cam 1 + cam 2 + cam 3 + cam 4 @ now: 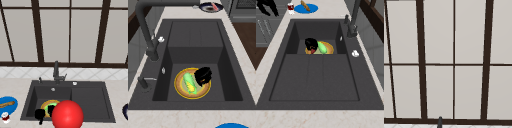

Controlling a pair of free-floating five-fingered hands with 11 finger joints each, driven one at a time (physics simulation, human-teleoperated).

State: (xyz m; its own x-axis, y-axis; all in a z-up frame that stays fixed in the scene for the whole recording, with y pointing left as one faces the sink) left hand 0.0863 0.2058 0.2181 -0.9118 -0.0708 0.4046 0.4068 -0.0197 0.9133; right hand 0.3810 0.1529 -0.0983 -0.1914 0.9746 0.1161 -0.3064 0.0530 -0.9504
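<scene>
**A:** Hands first, quick. Left?

**B:** Left hand [39, 114] hangs in the air at the sink's front edge, in front of the basin's left part. In the right side view [267, 6] its fingers are spread and point down, holding nothing.

**A:** Right?

**B:** Right hand [51, 109] is low in the basin, over the near side of the plate [179, 90]. It's a dark bunch from both sides [203, 75], so whether it's clamped or loose I can't tell. A small red spot shows under it in the right side view.

**A:** What's in the way?

**B:** A red round shape [67, 115] sits in the front view before the sink's front edge and covers the right part of the plate. It's possibly a ball or fruit close to the camera.

**A:** Containers?

**B:**
- **Sink [90, 100]:** dark, with one deep basin on the left and one flat drainboard on the right. The faucet [56, 71] stands behind the basin.
- **Plate in the basin:** brown with a yellow rim. One corn cob [189, 83] lies on it, just beside the right hand.
- **Blue plate [12, 110]:** on the left counter, holding one brown stick [7, 103], maybe bread. One small red and white jar [5, 117] stands just beside it.
- **Dark dish [203, 7]:** on the right counter, with one red item [214, 6] in it.

**A:** Counts?

**B:** Two hands, three dishes, one cob, one jar, one faucet.
</scene>
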